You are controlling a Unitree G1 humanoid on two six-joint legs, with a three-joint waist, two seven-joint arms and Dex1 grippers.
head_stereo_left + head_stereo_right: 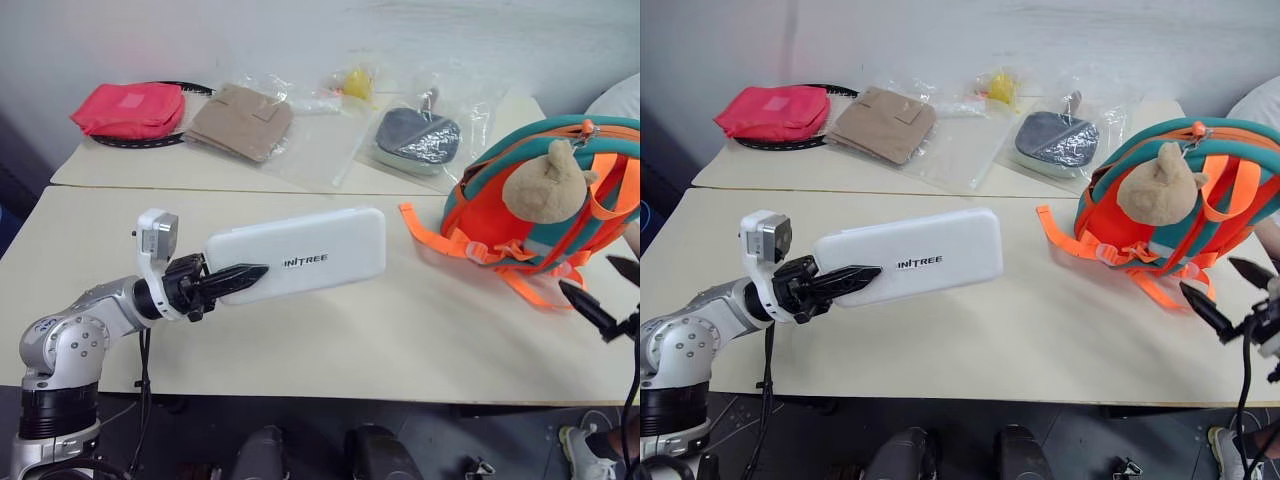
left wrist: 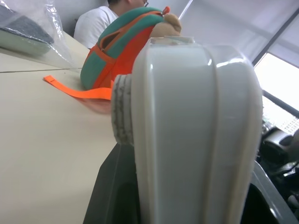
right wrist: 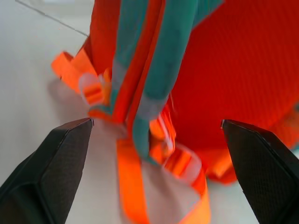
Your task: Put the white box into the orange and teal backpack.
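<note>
The left pincer (image 1: 245, 274) grips the white box (image 1: 300, 254) at its near end, lifted above the surface (image 1: 330, 330). Swing it toward three o'clock, where the backpack (image 1: 545, 200) stands; the right pincer (image 1: 605, 295), spread wide, should first hold its opening apart.

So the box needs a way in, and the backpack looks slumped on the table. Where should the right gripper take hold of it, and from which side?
Probably at the teal rim beside the zipper pull at the top of the orange and teal backpack, coming from the robot's right, where the open right gripper is. That edge stands clear of the plush head and loose straps, so lifting it could widen the mouth for the white box.
</note>
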